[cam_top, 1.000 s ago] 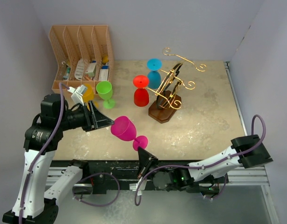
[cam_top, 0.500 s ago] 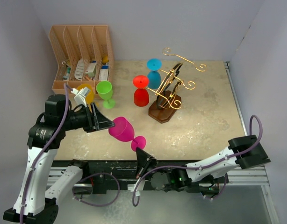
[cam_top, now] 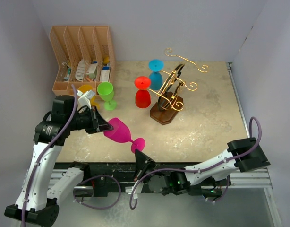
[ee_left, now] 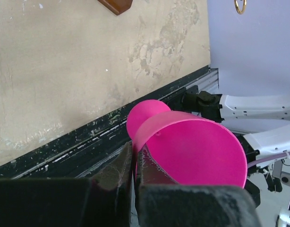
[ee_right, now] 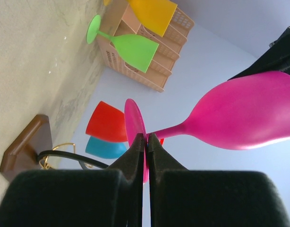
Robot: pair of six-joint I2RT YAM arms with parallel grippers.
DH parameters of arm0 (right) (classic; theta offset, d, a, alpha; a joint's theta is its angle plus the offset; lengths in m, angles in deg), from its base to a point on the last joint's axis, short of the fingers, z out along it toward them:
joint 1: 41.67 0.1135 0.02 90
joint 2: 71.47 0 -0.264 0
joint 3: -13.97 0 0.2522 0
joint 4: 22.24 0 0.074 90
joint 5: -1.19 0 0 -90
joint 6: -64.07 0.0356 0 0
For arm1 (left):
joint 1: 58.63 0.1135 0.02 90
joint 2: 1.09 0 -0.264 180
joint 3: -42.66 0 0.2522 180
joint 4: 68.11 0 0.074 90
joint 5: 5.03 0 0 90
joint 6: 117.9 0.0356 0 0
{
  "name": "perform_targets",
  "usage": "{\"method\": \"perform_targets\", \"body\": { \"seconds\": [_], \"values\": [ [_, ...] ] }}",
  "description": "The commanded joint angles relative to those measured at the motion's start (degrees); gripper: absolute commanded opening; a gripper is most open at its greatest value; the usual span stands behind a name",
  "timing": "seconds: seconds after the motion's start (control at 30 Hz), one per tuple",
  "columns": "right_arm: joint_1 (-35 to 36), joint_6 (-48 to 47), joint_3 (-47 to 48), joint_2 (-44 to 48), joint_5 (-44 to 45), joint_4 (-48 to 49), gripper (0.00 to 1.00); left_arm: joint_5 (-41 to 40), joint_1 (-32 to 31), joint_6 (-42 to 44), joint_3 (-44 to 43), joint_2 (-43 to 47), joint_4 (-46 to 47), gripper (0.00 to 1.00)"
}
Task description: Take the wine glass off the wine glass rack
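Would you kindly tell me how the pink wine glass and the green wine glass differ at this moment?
The pink wine glass is tilted, nearly on its side; the green wine glass stands upright on the table. The pink one is pinched by the left gripper at its rim and the right gripper at its foot; the green one is untouched. Both are coloured stemmed glasses.

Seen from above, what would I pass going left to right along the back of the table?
tan organizer → green glass → red glass → blue glass → gold rack. The pink glass, nearer the front, spans several of these, so it is left out.
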Motion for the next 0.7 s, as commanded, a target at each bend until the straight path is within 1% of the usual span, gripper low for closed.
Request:
{"method": "perform_targets", "body": {
  "seconds": [0.0,0.1,0.13,0.23,0.27,0.3,0.37,0.47,0.57,0.67],
  "values": [
    [0.32,1.22,1.02,2.15,0.42,1.98,0.0,0.14,-0.24,0.17,-0.56,-0.33,1.18,0.0],
    [0.29,2.48,0.07,3.98,0.62,0.48,0.02,-3.96,-0.24,0.87,-1.55,-1.11,0.46,0.0],
    [0.28,2.8,-0.2,4.52,0.79,0.1,0.05,-4.99,-0.2,1.1,-1.93,-1.45,0.31,0.0],
    [0.28,4.44,-0.95,6.27,0.96,-2.73,0.27,-8.88,-0.24,1.56,-2.94,-2.91,0.39,0.0],
    [0.32,4.94,-1.23,6.84,1.03,-3.88,0.33,-9.27,-0.24,1.52,-3.01,-3.48,0.88,0.0],
    [0.32,5.05,-1.51,7.41,1.26,-3.88,0.36,-9.45,-0.23,1.1,-2.8,-3.86,1.77,0.0],
    [0.33,5.12,-2.01,8.69,1.11,-3.95,0.39,-9.94,-0.24,0.42,-2.22,-4.64,3.3,0.0],
    [0.39,7.49,-2.69,10.85,0.64,-5.59,0.41,-11.95,-0.24,-0.27,-1.61,-5.96,4.97,0.0],
    [0.39,8.88,-2.88,13.6,0.2,-5.4,0.42,-16.05,-0.24,-0.05,-1.81,-7.45,5.45,0.0],
    [0.35,14.47,0.4,16.24,-0.41,-6.13,0.43,-22.45,-0.23,0.76,-2.63,-8.93,5.05,0.0]
  ]
}}
